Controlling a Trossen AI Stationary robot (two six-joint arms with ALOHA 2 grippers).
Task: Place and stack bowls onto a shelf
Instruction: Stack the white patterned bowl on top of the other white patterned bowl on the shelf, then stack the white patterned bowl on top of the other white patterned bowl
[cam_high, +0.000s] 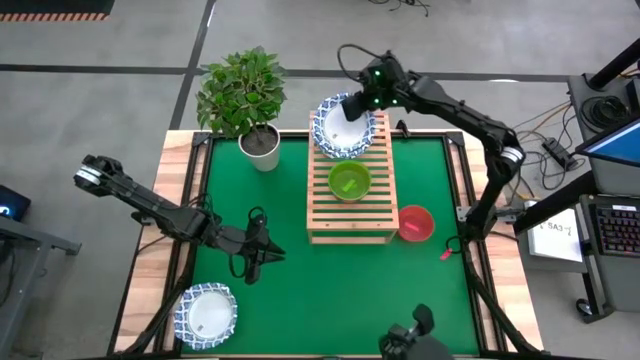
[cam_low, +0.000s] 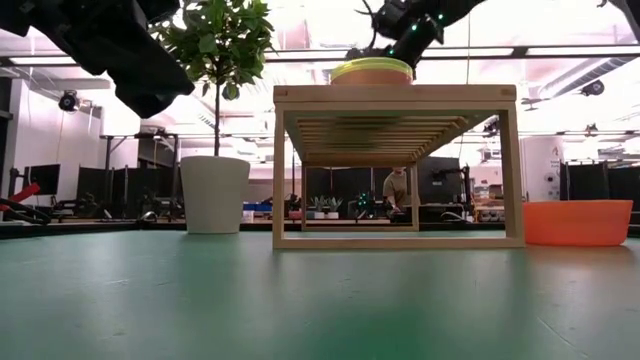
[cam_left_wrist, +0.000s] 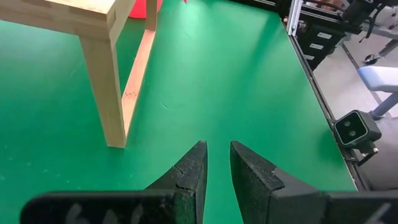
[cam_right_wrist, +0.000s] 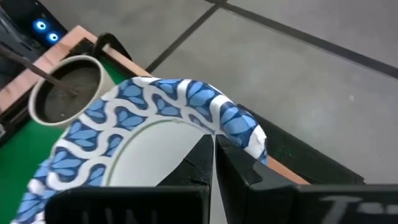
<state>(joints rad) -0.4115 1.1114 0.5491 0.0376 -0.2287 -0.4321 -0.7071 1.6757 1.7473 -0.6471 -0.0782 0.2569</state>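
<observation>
The wooden slatted shelf (cam_high: 350, 215) stands on the green mat. A green bowl (cam_high: 349, 181) sits on its middle and shows on top of the shelf (cam_low: 395, 97) in the low view. My right gripper (cam_high: 352, 108) is at the shelf's far end, shut on a white bowl with a blue patterned rim (cam_high: 340, 130). A red bowl (cam_high: 415, 223) rests on the mat right of the shelf. Another blue-rimmed white bowl (cam_high: 206, 312) lies at the near left corner. My left gripper (cam_high: 262, 255) hovers over the mat left of the shelf, open by a narrow gap (cam_left_wrist: 217, 155). My right gripper (cam_right_wrist: 214, 146) pinches the blue-rimmed bowl by its rim (cam_right_wrist: 239, 124), on the bowl's far right side. The fingers come slanting down from the far right. The bowl is over the shelf's far end; whether it rests on the slats I cannot tell.
A potted plant in a white pot (cam_high: 262, 148) stands on the mat left of the shelf's far end. The shelf's near leg (cam_left_wrist: 106, 87) is close ahead of my left gripper. Open green mat lies near the table's front edge. A person stands in the room beyond the table.
</observation>
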